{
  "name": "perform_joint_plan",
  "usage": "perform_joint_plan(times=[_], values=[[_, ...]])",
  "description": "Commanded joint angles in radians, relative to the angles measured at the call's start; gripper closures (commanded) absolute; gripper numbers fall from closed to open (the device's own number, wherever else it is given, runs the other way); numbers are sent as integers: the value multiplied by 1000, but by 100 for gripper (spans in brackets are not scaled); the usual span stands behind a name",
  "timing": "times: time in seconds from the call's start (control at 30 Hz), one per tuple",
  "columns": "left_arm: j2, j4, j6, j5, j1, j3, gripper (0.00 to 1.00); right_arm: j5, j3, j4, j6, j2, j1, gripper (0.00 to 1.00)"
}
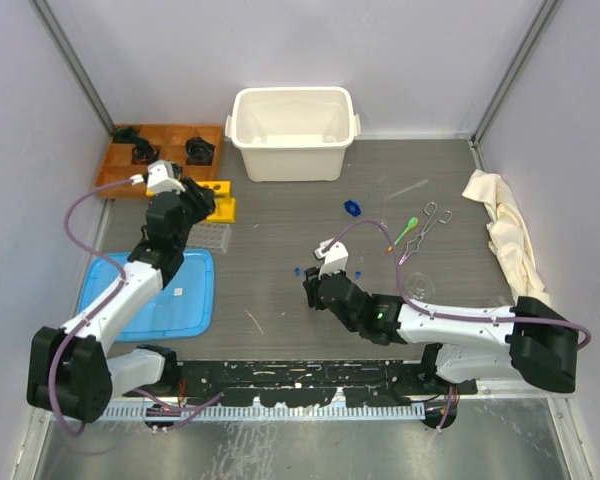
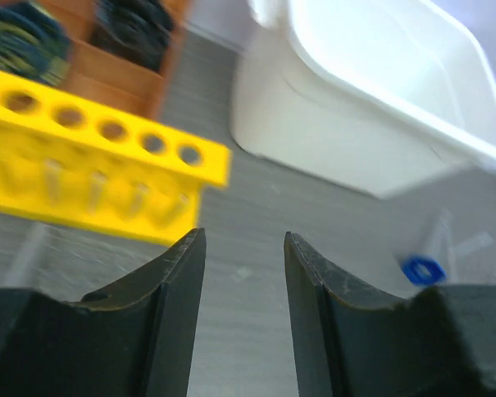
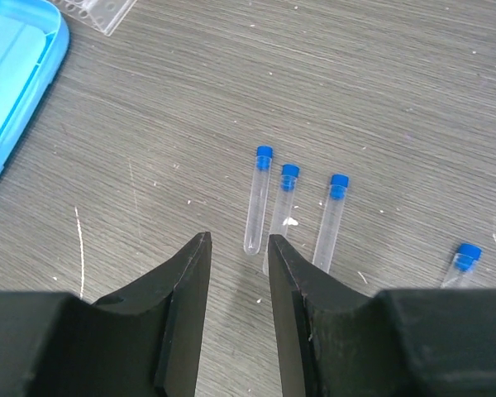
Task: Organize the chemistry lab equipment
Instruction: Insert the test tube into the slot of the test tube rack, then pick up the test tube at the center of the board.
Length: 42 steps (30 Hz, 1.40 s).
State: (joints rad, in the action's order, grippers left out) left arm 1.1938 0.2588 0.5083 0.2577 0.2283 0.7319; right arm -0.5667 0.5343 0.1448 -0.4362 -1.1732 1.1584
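Wrist views resolve what the overhead one leaves as specks. Three clear tubes (image 3: 255, 203) with blue caps (image 3: 264, 153) lie side by side on the table (image 3: 355, 83), just beyond the right gripper (image 3: 238, 238). Its jaws stand partly apart with nothing between them. Only the overhead view shows the forceps (image 1: 420, 228) and green spoon (image 1: 410, 221), farther up the table. The left gripper (image 2: 244, 236) hangs parted and empty near the yellow tube rack (image 2: 91, 174), with the white tub (image 2: 380, 107) beyond.

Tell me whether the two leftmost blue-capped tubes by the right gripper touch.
Apart. The right wrist view shows bare table between the leftmost tube and the next tube.
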Motion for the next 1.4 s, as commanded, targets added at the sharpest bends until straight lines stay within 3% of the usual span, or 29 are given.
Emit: perform_joint_plan(times=[0.0, 0.17, 0.4, 0.8, 1.37], values=[[-75, -116, 137, -247, 88, -71, 57, -63, 113, -179, -79, 30, -20, 60], [-84, -174, 193, -402, 213, -146, 59, -54, 185, -422, -198, 34, -131, 60], [-112, -221, 172, -417, 346, -195, 60, 35, 157, -498, -266, 60, -294, 60], [-306, -383, 103, -405, 356, -200, 60, 147, 100, -507, -286, 21, -430, 60], [-191, -348, 107, -453, 356, -179, 61, 258, 48, -412, -256, -74, -498, 61]])
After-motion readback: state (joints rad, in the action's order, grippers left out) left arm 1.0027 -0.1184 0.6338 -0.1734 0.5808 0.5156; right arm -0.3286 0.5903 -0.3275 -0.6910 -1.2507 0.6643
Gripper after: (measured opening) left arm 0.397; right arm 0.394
